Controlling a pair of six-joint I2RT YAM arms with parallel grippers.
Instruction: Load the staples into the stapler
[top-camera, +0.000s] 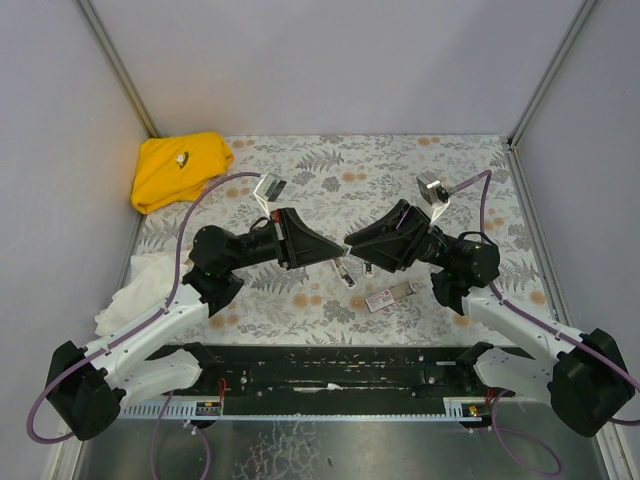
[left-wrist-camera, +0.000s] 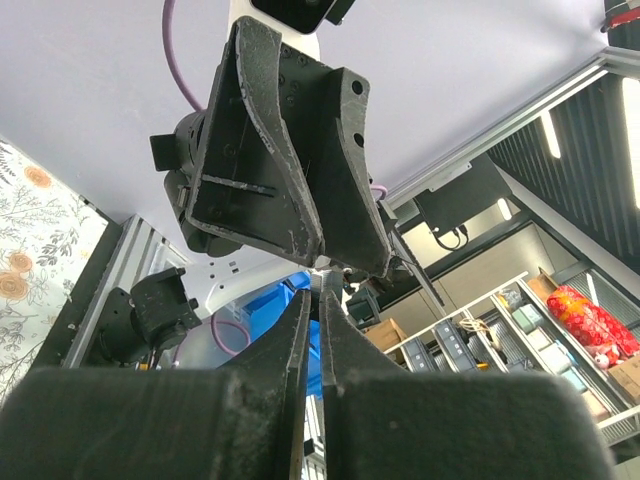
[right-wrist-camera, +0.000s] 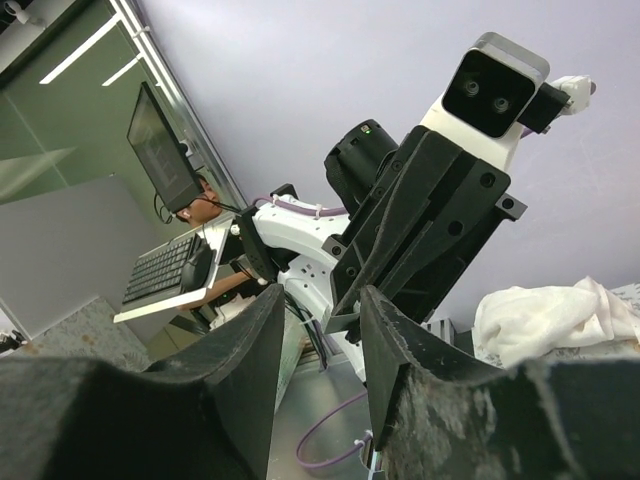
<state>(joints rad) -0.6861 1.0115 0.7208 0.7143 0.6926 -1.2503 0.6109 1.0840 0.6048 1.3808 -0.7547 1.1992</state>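
Observation:
My left gripper (top-camera: 337, 253) and right gripper (top-camera: 349, 243) meet tip to tip above the middle of the floral mat. In the left wrist view my left gripper (left-wrist-camera: 321, 295) is shut to a hairline on a thin grey piece, apparently the staples (left-wrist-camera: 331, 278), right in front of the right gripper's body (left-wrist-camera: 280, 160). In the right wrist view that grey sliver (right-wrist-camera: 341, 322) sticks out of the left gripper's tip (right-wrist-camera: 420, 220). My right gripper (right-wrist-camera: 322, 295) is open and empty. A tiny pale object with a dark part, seemingly the stapler (top-camera: 347, 276), lies on the mat just below the tips.
The small red-and-white labelled box (top-camera: 388, 297) lies on the mat to the right of the stapler, and another small piece (top-camera: 368, 266) lies between them. A yellow cloth (top-camera: 180, 170) sits at the back left. A white cloth (top-camera: 135, 290) lies at the left edge. Grey walls enclose the mat.

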